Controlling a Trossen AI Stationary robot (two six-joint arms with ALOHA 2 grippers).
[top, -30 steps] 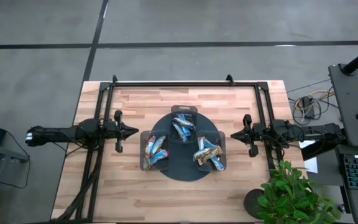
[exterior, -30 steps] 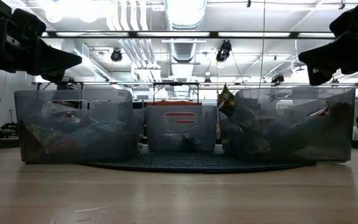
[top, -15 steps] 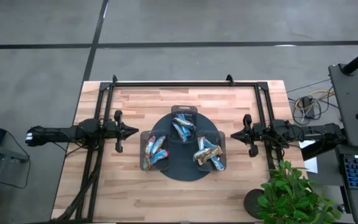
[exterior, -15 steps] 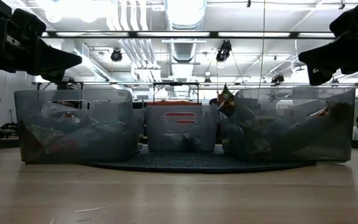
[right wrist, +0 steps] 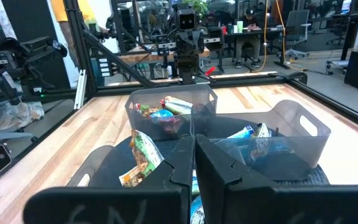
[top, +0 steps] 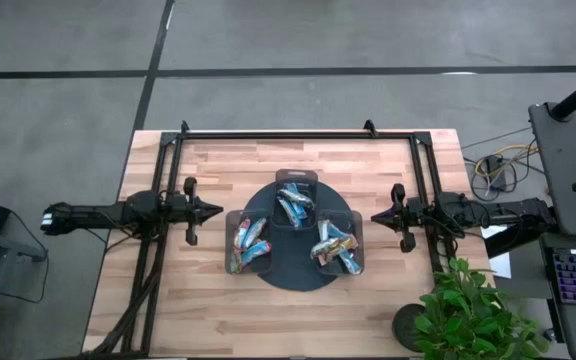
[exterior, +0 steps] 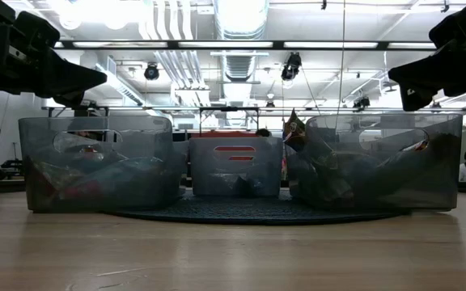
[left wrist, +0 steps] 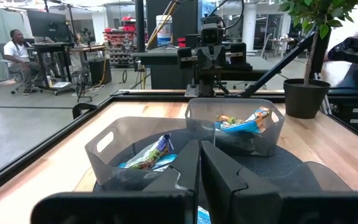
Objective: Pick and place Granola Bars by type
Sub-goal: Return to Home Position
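The Granola Bars lie in three clear bins on a dark round tray [top: 298, 275] at the table's middle. Light blue ones are mixed with other colours in the far bin [top: 294, 203] and the near left bin [top: 251, 241]. Blue, orange and greenish ones are mixed in the near right bin [top: 334, 246]. My left gripper [top: 218, 210] hovers level just left of the tray, fingers shut [left wrist: 199, 157] and pointing at the bins, holding nothing. My right gripper [top: 374, 216] mirrors it on the tray's right, shut [right wrist: 193, 148] and holding nothing. Both stand above bin height in the low view.
A black frame [top: 288, 134] runs along the table's far edge and down both sides past the arms. A potted plant [top: 468, 315] stands at the near right corner. Bare wood lies in front of the tray [top: 288, 320]. A person sits far off in the room [left wrist: 18, 46].
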